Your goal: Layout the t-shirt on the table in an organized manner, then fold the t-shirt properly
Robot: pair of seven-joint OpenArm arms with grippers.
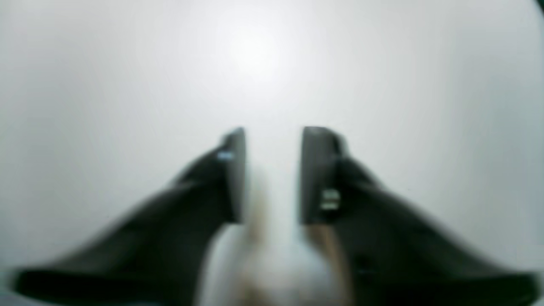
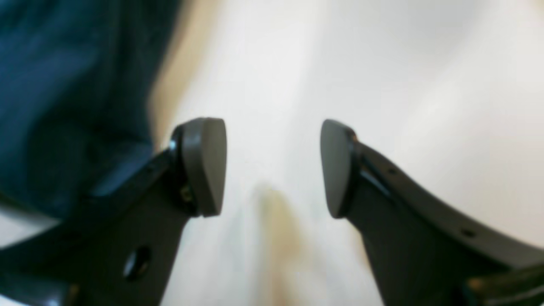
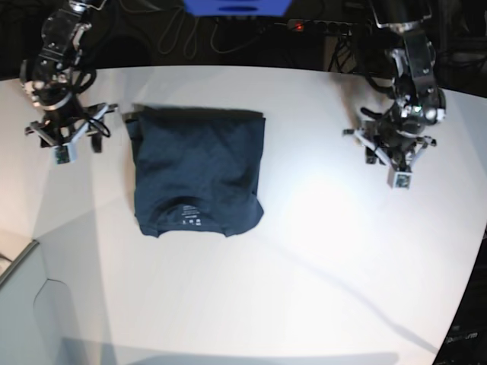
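Note:
The dark navy t-shirt (image 3: 198,171) lies on the white table (image 3: 319,236) left of centre, folded into a compact rectangle, with small white label marks near its front edge. My right gripper (image 3: 68,133) hovers to the shirt's left, open and empty. In the right wrist view that gripper (image 2: 272,140) shows a wide gap, with blue t-shirt cloth (image 2: 63,85) at the upper left. My left gripper (image 3: 396,156) is far right of the shirt. In the left wrist view it (image 1: 276,136) is over bare table (image 1: 255,63), jaws a little apart with nothing between.
A pale grey box corner (image 3: 30,304) sits at the front left. Behind the table's far edge are a blue object (image 3: 236,6), a power strip (image 3: 304,26) and cables. The table edge curves away at the right.

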